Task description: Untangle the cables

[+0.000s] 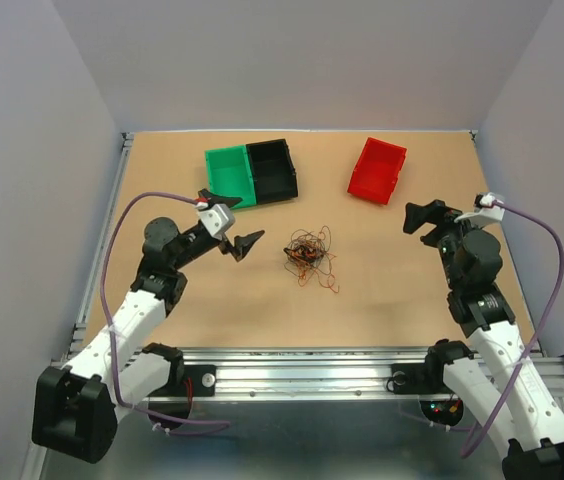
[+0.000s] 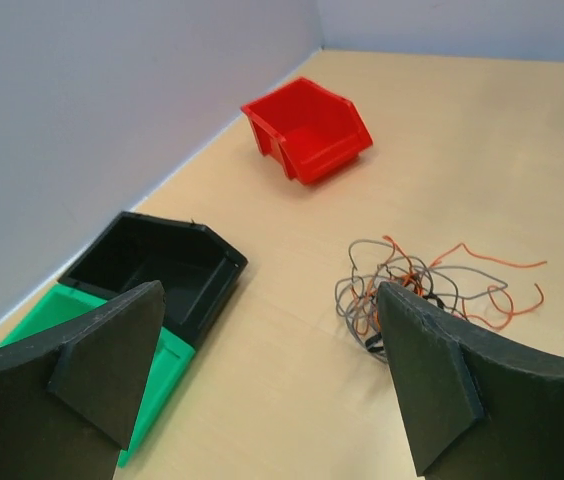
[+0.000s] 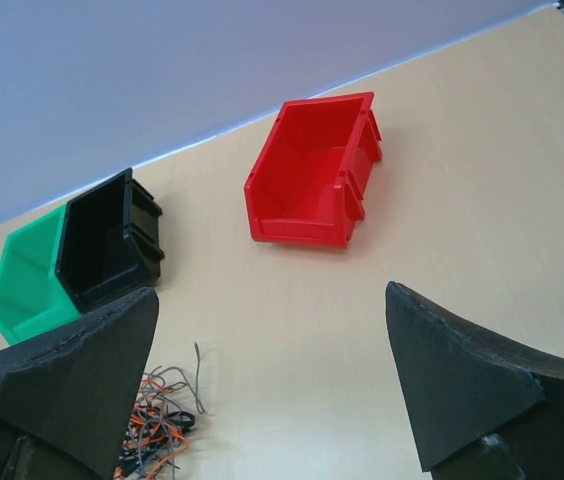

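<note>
Near the centre of the worktop (image 1: 392, 290) the cables (image 1: 309, 255) lie in one tangle, seemingly untouched; the left gripper (image 1: 246, 245) and right gripper (image 1: 420, 220) hover spread wide, holding nothing.

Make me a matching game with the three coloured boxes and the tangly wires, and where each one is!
Things
1. green bin
2. black bin
3. red bin
4. cables

Places
A. tangled heap, outside every bin
B. alone, farthest right
C. farthest left, touching the black one
D. beside the green one, left of the red one

Pairs: 1-C, 2-D, 3-B, 4-A
</note>
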`<state>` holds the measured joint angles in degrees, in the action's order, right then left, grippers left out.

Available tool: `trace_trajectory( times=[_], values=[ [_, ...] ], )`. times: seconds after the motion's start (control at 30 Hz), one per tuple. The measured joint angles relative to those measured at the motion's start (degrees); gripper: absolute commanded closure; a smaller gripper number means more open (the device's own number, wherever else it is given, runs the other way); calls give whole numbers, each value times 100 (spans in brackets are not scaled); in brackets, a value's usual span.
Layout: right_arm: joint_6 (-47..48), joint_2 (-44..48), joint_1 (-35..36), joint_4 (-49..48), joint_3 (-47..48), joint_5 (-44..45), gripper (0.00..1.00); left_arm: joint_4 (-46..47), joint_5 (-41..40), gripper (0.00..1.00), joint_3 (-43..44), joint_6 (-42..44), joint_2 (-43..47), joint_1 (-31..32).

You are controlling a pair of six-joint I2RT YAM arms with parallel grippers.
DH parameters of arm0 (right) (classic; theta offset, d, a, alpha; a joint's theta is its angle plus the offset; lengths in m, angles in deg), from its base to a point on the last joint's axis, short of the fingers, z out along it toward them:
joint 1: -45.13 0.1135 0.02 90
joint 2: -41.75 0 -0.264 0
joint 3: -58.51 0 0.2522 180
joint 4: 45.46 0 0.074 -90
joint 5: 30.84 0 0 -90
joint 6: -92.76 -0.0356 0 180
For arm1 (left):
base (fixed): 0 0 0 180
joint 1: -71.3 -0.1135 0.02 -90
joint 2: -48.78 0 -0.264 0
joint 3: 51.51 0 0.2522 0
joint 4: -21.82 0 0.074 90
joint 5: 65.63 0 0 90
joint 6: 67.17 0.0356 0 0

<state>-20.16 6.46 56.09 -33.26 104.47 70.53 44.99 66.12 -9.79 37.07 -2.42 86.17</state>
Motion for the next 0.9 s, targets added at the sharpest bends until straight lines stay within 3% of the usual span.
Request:
trace_trajectory(
  times=[0.3,0.53,0.9],
  values=[
    [225,-485,0,203,216,-1436,0,-1058,-1012,7,769,789,-1416,1565],
    [367,-782,0,348,358,-2081,0,-1735,-1495,12,1620,931,-2708,1668],
    [420,-890,0,417,365,-2175,0,-2557,-1604,22,2402,1113,-3875,2011]
  ],
)
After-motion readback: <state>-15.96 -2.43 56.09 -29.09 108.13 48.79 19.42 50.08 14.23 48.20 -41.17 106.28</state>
